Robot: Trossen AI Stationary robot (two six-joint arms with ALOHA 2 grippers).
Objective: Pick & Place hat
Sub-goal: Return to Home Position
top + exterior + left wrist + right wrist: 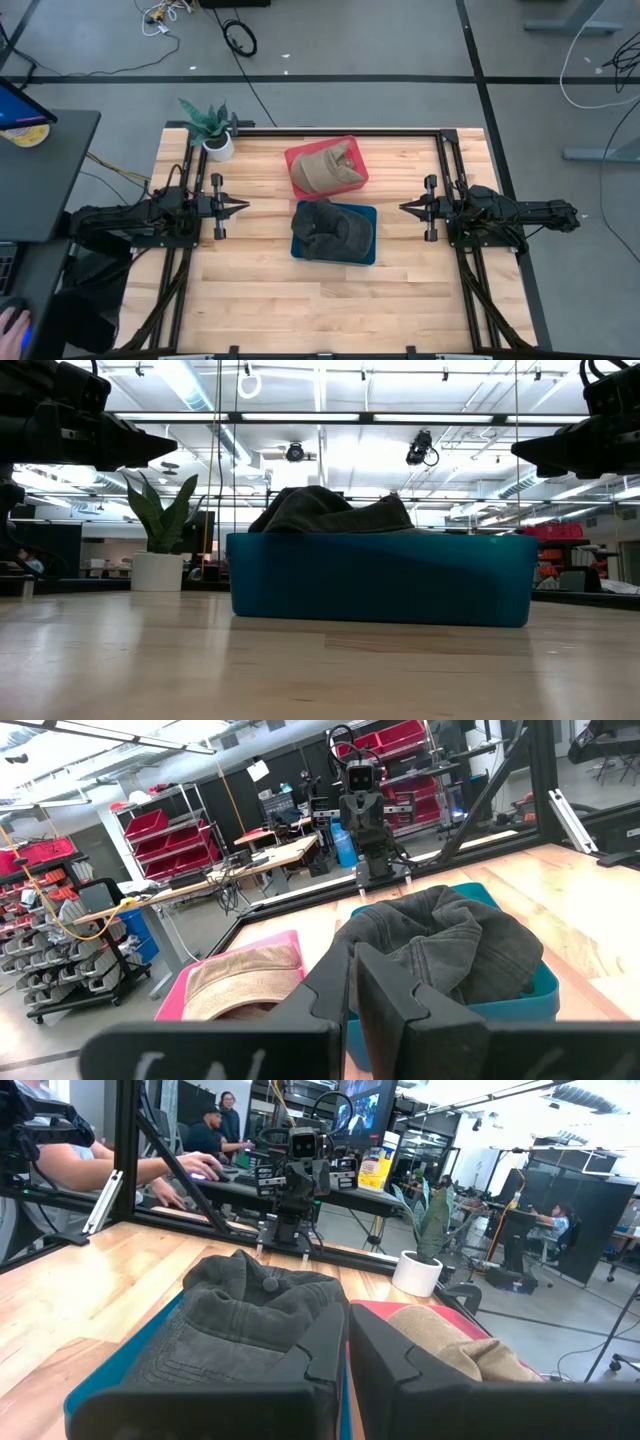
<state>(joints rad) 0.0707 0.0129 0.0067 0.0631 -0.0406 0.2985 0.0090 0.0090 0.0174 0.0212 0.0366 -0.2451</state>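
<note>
while the black cap lies in the blue bin (300, 250) at the bench's (280, 300) middle, the brown cap (322, 170) fills the red bin (293, 157) touching it toward the far edge. left arm (150, 215) and right arm (505, 212) sit at opposite side edges, jaws closed and empty, with the bins between them. a potted plant (212, 128) stands at the far left corner.

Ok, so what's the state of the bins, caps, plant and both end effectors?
red bin: upright, holding the brown cap.
brown cap: lying inside the red bin.
blue bin: upright, holding the black cap.
black cap: rising above the bin's rim.
potted plant: upright, near the table's corner.
left end effector: shut, empty.
right end effector: shut, empty.
</note>
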